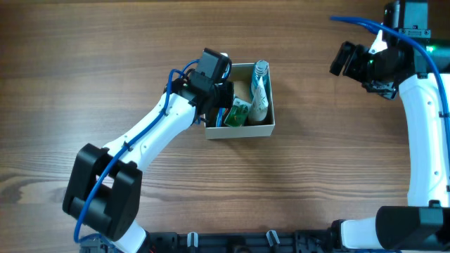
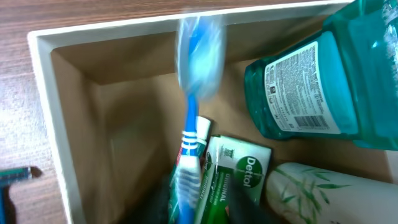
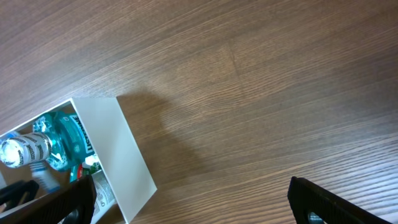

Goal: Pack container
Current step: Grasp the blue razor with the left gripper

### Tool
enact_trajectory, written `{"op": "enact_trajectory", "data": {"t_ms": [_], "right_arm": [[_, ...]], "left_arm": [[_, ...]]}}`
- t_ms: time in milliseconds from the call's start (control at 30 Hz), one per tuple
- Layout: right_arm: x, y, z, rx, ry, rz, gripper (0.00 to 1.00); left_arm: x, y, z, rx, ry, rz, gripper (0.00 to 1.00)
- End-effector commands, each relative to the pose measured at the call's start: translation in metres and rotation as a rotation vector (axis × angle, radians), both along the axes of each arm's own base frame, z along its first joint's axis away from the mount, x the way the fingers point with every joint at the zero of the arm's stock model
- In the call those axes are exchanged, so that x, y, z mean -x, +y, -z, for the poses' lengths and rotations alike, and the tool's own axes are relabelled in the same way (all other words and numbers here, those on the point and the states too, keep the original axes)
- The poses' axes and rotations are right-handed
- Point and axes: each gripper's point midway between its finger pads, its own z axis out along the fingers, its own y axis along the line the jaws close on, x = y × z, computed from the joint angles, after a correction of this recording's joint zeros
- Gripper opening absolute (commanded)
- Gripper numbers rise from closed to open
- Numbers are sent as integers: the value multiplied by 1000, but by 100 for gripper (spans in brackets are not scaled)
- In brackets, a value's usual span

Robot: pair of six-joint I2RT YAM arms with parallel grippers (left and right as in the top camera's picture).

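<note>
The container [image 1: 239, 131], a white-walled box with a tan inside, stands mid-table. In it lie a teal mouthwash bottle [image 2: 311, 87], a green Dettol soap box [image 2: 239, 174] and a white tube with bamboo leaves [image 2: 323, 193]. My left gripper [image 1: 218, 105] reaches into the box's left part. Its dark fingers [image 2: 198, 208] stand apart on either side of a blue and white toothbrush [image 2: 191, 124], which is blurred and points toward the far wall. My right gripper [image 1: 351, 60] is open and empty over bare table at the far right, with the box wall [image 3: 121, 149] at its left.
A small dark blue object [image 2: 12, 177] lies on the table just outside the box's left wall. The box rim [image 2: 46, 93] stands close on the left of my left gripper. Wood table surrounds the box.
</note>
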Motion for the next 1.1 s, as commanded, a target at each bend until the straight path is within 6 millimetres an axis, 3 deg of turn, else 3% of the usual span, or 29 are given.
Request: {"op": "enact_trajectory", "data": {"t_ms": [0, 100, 200, 300, 400, 533, 633, 733, 933, 1067], "right_arm": [[-1, 1, 2, -12, 5, 1, 100], [-1, 1, 2, -12, 4, 1, 100], [-1, 1, 2, -12, 4, 1, 100], [-1, 1, 2, -12, 4, 1, 100], [-1, 1, 2, -12, 4, 1, 100], [-1, 1, 2, -12, 4, 1, 100], [-1, 1, 2, -12, 4, 1, 100], [-1, 1, 2, -12, 4, 1, 100], [-1, 1, 2, -12, 4, 1, 100], [-1, 1, 2, -13, 4, 1, 100]], "left_arm": [[0, 5, -44, 36, -88, -21, 42], [3, 20, -78, 42, -154, -56, 48], [10, 63, -93, -54, -170, -158, 54], [21, 110, -75, -175, -74, -252, 58], [28, 147, -26, -248, 102, -276, 60], [30, 154, 26, -286, 247, -211, 57], [26, 153, 60, -313, 300, -189, 48], [25, 146, 91, -292, 354, -169, 48], [27, 144, 117, -296, 399, -161, 47], [25, 141, 118, -276, 397, -156, 23]]}}
